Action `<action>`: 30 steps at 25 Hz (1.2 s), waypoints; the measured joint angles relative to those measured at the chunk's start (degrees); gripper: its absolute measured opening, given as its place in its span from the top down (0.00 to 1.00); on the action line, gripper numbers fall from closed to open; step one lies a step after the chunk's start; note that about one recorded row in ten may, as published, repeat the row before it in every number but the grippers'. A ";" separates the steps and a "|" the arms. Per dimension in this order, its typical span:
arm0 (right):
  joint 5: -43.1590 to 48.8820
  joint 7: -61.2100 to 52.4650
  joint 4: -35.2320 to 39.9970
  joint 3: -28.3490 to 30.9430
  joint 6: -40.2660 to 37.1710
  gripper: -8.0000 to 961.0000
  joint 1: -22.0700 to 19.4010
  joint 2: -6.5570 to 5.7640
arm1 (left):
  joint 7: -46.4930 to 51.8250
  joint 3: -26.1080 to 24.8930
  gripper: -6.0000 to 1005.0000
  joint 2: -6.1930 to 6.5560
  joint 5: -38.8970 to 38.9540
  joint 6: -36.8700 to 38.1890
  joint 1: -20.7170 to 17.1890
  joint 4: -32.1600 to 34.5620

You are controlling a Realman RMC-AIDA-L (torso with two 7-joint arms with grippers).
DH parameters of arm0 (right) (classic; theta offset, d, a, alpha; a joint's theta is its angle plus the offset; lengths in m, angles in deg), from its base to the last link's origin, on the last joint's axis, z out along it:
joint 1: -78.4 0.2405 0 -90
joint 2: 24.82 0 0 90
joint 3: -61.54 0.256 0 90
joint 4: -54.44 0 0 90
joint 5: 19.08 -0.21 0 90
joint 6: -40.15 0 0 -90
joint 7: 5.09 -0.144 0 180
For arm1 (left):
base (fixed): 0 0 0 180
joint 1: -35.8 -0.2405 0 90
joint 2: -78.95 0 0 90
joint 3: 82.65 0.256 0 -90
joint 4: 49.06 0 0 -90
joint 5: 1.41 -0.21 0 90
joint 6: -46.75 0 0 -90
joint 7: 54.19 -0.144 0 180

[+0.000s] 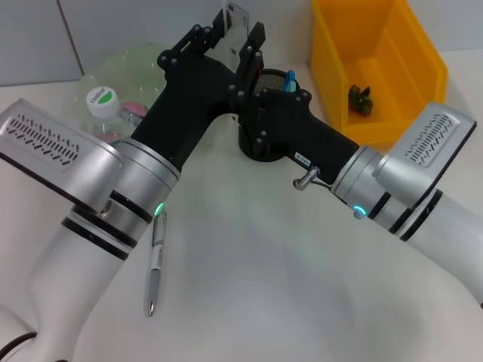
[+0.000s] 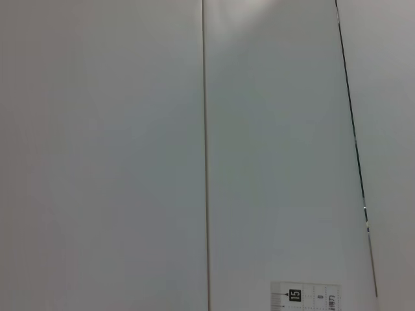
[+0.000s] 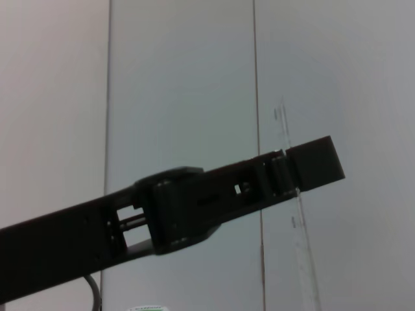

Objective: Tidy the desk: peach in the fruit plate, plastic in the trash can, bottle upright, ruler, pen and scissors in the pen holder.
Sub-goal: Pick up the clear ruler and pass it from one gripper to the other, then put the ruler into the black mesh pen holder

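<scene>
My left gripper [image 1: 226,36] is raised at the back of the desk and shut on the clear ruler [image 1: 235,21], which stands upright above the black mesh pen holder [image 1: 260,147]. The ruler's end, marked 15, shows in the left wrist view [image 2: 305,298]. Its edge shows in the right wrist view [image 3: 299,207], beside the left gripper's dark finger [image 3: 311,162]. My right gripper [image 1: 260,94] is at the pen holder's rim. A blue handle [image 1: 289,81] sticks out of the holder. A silver pen [image 1: 156,256] lies on the desk by my left arm.
The green see-through fruit plate [image 1: 143,64] sits at the back left, with a pink peach [image 1: 133,113] and a bottle's white-and-green cap [image 1: 100,100] by it. A yellow bin [image 1: 377,53] at the back right holds a dark crumpled piece [image 1: 360,98]. A pale wall stands behind.
</scene>
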 joint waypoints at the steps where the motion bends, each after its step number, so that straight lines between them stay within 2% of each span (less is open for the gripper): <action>1: 0.00 -0.01 0.00 0.03 0.01 0.98 0.00 0.00 | 0.06 0.00 0.51 0.00 0.00 0.01 -0.01 0.00; 18: -0.02 -0.16 -0.09 -0.06 0.45 0.97 0.14 -0.01 | 0.45 0.03 0.50 0.00 -0.61 -0.68 0.41 0.08; 22: -0.03 -0.15 0.39 1.34 0.47 0.97 -0.20 0.00 | 0.79 0.03 0.31 0.00 -1.09 -0.50 0.20 0.38; 28: -0.42 -0.14 3.00 4.68 0.93 0.96 -0.71 -0.05 | 3.96 0.03 0.22 0.00 -2.14 -0.27 -0.32 0.34; 30: -0.46 -0.14 3.60 5.92 2.15 0.96 -0.65 -0.09 | 5.52 0.04 0.22 0.01 -3.22 -0.25 -0.59 0.27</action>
